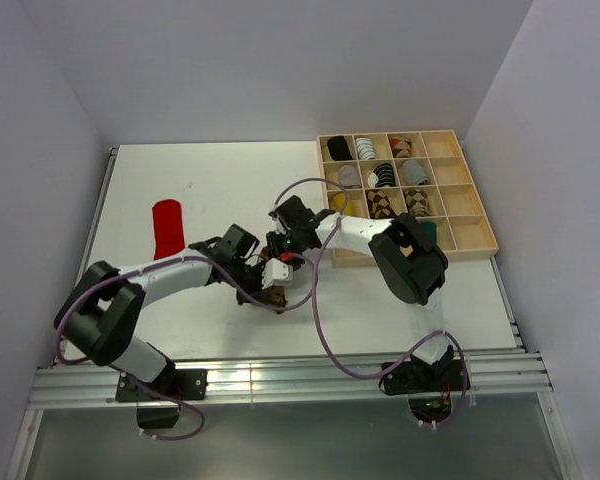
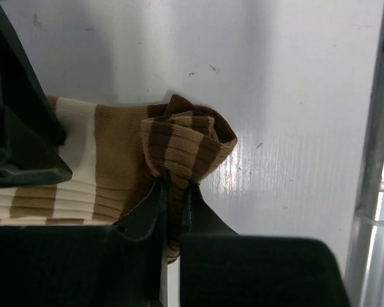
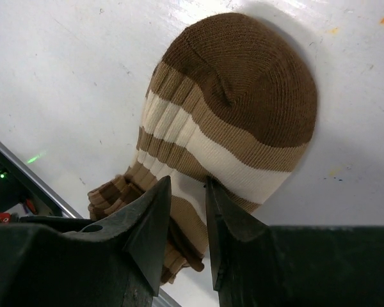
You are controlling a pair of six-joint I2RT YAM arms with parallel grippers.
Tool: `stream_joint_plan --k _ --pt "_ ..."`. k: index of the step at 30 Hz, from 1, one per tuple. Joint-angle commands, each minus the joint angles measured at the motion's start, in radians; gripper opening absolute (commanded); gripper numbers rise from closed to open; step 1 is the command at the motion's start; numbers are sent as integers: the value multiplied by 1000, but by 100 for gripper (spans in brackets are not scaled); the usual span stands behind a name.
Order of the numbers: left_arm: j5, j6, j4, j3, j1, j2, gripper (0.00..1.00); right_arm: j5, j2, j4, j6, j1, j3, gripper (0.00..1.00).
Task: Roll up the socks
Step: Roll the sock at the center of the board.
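The left gripper (image 2: 173,192) pinches the bunched end of the brown-and-cream striped sock (image 2: 115,141) at the middle of the table (image 1: 230,180). The right gripper (image 3: 187,185) stands narrowly parted on the sock's middle, grip unclear. A tight roll likely needs those tips pinning the cloth flat. No writing is legible.

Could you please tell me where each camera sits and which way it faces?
Top external: above and behind the arms, looking down at the table; both arms and bases show.
Left wrist: on its arm, looking past the left gripper pinching the striped sock's bunched end.
Right wrist: on its arm, looking past the right gripper at the sock's brown toe.
Shared: all three show the striped sock.
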Motion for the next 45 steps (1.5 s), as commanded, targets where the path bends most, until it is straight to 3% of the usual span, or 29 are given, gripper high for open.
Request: stream_joint_plan --k 1,8,16,24,31,36,40,43,45 --pt "111 34 -216 76 21 108 0 119 19 -26 -65 -37 -33 37" --pt "211 57 -363 188 64 252 0 92 91 -74 -102 -60 96 38" --pt "242 57 -457 287 136 413 0 28 16 46 -64 -99 44 44" --pt "210 28 -469 341 153 521 0 100 -212 162 -3 -174 -63 54" --pt "191 -18 -458 367 165 554 0 181 -465 212 22 -255 -146 58" --pt "186 -32 -494 413 182 611 0 227 -697 265 19 -269 -295 59" --pt "199 -17 -549 458 205 657 0 221 -870 311 -51 -252 -479 61" --pt "186 -14 -575 492 211 694 0 350 -915 261 -159 -127 -493 62" --pt "174 -12 -595 519 213 720 0 506 -883 199 -220 42 -473 62"
